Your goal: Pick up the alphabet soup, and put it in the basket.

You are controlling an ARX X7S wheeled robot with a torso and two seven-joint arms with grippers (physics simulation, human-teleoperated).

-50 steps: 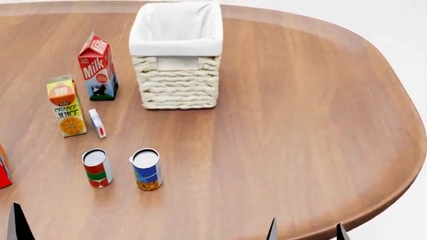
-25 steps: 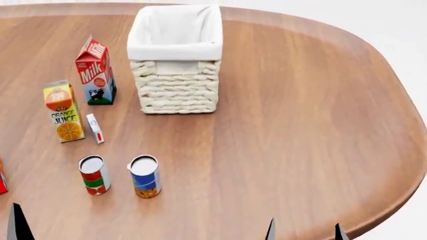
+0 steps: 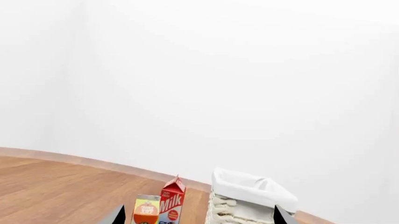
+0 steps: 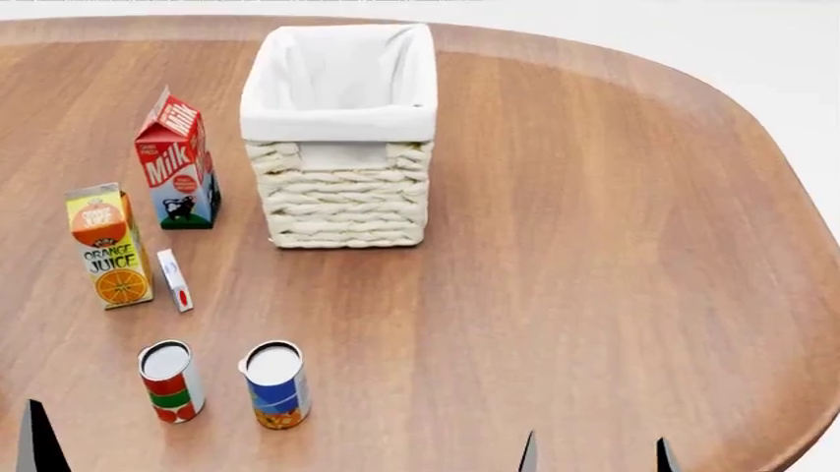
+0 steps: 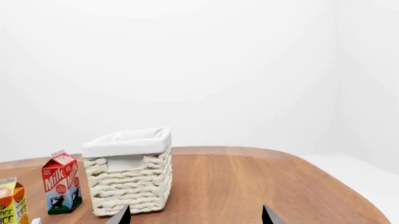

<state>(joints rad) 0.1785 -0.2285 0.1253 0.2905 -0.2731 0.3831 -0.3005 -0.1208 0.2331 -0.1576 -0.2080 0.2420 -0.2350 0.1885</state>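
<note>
Wooden table (image 4: 591, 246): wicker basket (image 4: 341, 138) at rear; milk carton (image 4: 173, 162), orange juice carton (image 4: 108, 246) leftward; alphabet soup can (image 4: 277, 384) upright near front edge, beside red-green can (image 4: 171, 382). Left gripper (image 3: 196, 218), right gripper (image 5: 194, 217): spread apart, empty

Both grippers are cut off, only dark fingertips (image 4: 37, 442) showing.

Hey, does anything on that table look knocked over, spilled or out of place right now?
Nothing stands out. The basket, milk carton, orange juice carton and both cans stand upright on the wooden table. A small white box sits beside the juice; nothing is spilled.
</note>
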